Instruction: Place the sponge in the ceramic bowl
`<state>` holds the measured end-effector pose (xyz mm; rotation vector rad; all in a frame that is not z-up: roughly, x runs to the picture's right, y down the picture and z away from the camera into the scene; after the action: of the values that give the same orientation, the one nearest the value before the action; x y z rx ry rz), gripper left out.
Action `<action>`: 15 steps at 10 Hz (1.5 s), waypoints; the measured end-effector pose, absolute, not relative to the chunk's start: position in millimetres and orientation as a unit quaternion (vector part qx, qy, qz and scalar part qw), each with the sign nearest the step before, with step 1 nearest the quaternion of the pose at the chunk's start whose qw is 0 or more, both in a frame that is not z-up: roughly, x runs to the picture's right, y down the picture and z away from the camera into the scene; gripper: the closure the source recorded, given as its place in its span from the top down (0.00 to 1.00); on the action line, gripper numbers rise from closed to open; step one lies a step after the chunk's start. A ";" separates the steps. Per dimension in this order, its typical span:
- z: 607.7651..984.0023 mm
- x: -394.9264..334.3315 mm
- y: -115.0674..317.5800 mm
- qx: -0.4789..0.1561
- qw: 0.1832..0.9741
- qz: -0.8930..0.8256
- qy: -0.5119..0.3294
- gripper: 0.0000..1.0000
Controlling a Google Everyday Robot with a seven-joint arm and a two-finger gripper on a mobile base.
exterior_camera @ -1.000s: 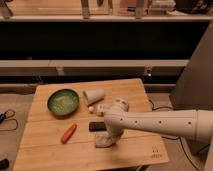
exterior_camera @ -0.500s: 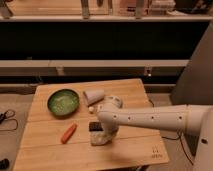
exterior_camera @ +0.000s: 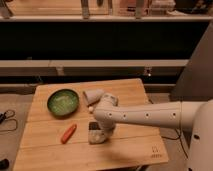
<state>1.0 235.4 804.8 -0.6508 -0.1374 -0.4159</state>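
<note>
**A:** Since the sponge [exterior_camera: 96, 138] heads the list, where does it lie?

**B:** Item 1, sponge: right at the gripper, on or low over the wooden table [exterior_camera: 130, 150], outside the ceramic bowl [exterior_camera: 63, 102], below and right of it, well apart.

**A:** And the bowl?

**B:** Item 2, ceramic bowl: upright, mouth upward, so it can take a drop from above. Only its speckled green inside shows, with nothing pale in it.

**A:** The gripper?

**B:** Item 3, gripper [exterior_camera: 102, 131]: pointing down, below and right of the bowl, right at the sponge. Whether it is spread, closed or clamped on the sponge, I cannot tell. The arm [exterior_camera: 145, 116] reaches in from the side far from the bowl.

**A:** Other stock?

**B:** Item 4, black block [exterior_camera: 92, 125]: right of and below the bowl, hard by the gripper. Item 5, white cup [exterior_camera: 93, 95]: on its side, just right of the bowl. Item 6, carrot [exterior_camera: 68, 133]: directly below the bowl, apart from it.
</note>
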 end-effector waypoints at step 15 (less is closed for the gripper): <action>823.6 -74.1 142.6 -0.274 0.927 -0.252 -0.044 0.00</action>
<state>-74.1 142.6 823.6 -0.5627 -0.0903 -0.5163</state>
